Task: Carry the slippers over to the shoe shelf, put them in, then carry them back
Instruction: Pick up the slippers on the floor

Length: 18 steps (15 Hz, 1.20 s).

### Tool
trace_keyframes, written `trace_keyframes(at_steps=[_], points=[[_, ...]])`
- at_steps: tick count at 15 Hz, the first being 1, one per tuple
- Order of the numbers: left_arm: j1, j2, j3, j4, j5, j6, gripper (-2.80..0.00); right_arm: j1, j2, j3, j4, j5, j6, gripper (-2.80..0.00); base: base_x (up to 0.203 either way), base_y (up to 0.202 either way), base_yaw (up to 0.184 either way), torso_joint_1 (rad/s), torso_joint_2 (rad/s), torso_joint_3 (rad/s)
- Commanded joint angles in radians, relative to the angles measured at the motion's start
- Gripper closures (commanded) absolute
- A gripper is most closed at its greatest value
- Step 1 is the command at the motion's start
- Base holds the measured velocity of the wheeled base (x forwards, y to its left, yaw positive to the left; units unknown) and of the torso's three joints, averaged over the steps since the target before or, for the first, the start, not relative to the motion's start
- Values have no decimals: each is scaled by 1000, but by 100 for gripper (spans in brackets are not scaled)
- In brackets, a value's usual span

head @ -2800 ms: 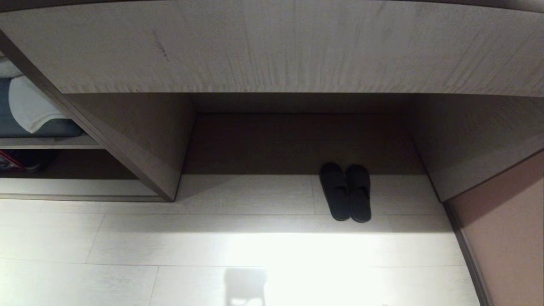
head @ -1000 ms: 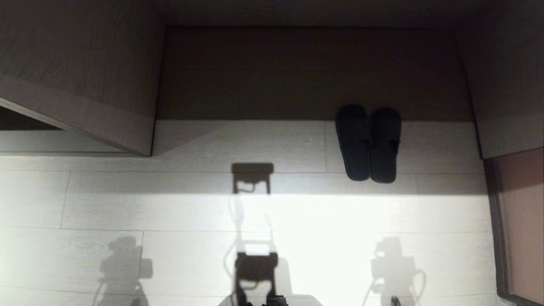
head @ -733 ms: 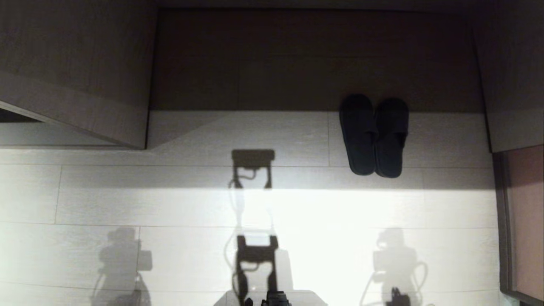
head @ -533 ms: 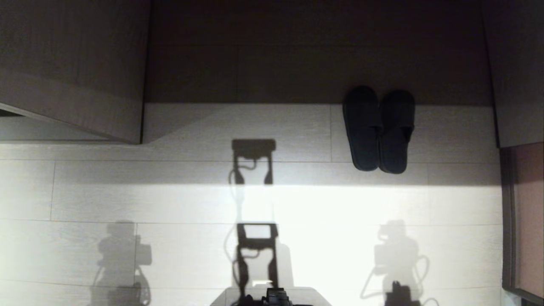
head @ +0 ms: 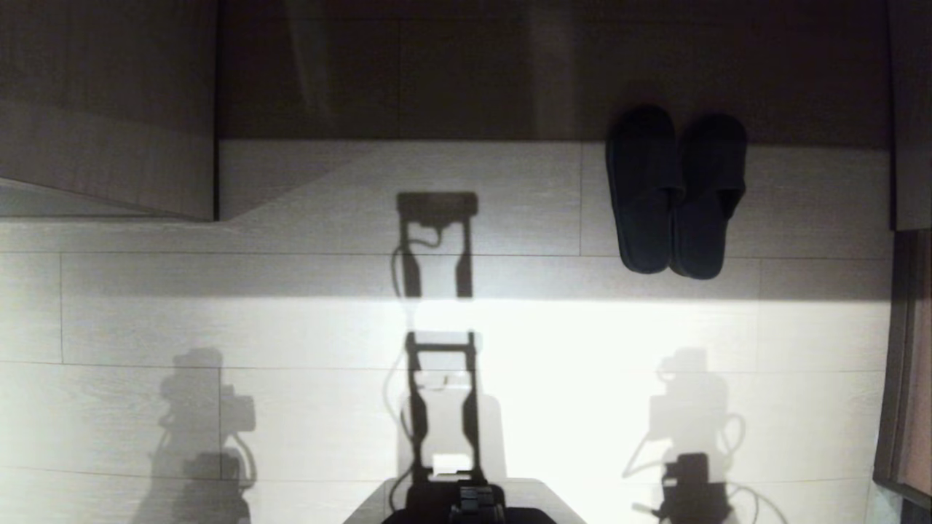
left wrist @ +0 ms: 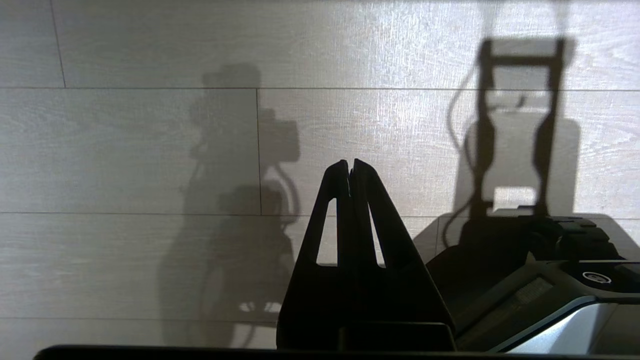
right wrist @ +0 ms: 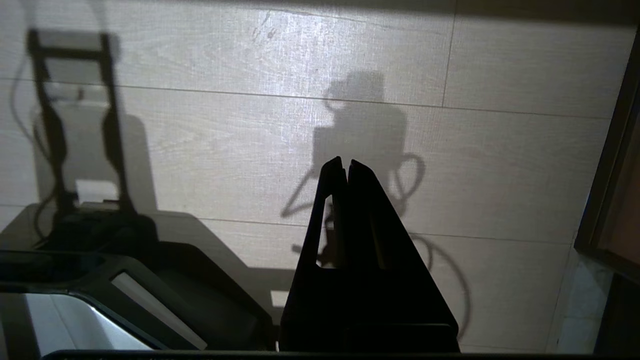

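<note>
The slippers (head: 644, 196), a dark matching pair, lie side by side on the pale floor at the right, with their toes at the shadowed mouth of a recess. Both arms hang low near my base, well short of the slippers. In the left wrist view my left gripper (left wrist: 349, 167) is shut and holds nothing, with bare floor planks beyond it. In the right wrist view my right gripper (right wrist: 346, 165) is shut too and just as empty. The shoe shelf is out of view.
A wood-grain side panel (head: 109, 109) bounds the recess on the left and another panel (head: 910, 109) on the right. A brown frame (head: 899, 364) runs along the floor's right edge. My dark base (head: 466, 506) shows at the bottom centre, and arm shadows fall on the planks (head: 291, 327).
The whole head view has shifted as the camera came lower and closer: the cabinet top left the picture and the slippers look larger. The slippers and both arms have kept still.
</note>
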Motion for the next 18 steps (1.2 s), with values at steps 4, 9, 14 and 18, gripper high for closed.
trace_keyframes(at_steps=[4,9,14,18], points=[[0,2,0,0,0,-1,0,1,0,0,0,0,0,0,0,0,0,1,5,-203],[0,2,0,0,0,-1,0,1,0,2,0,-2,0,0,0,0,0,3,3,-199],[0,2,0,0,0,-1,0,0,0,2,0,-2,0,0,0,0,0,4,3,-154],[0,2,0,0,0,-1,0,0,0,2,0,-2,0,0,0,0,0,2,1,-18]])
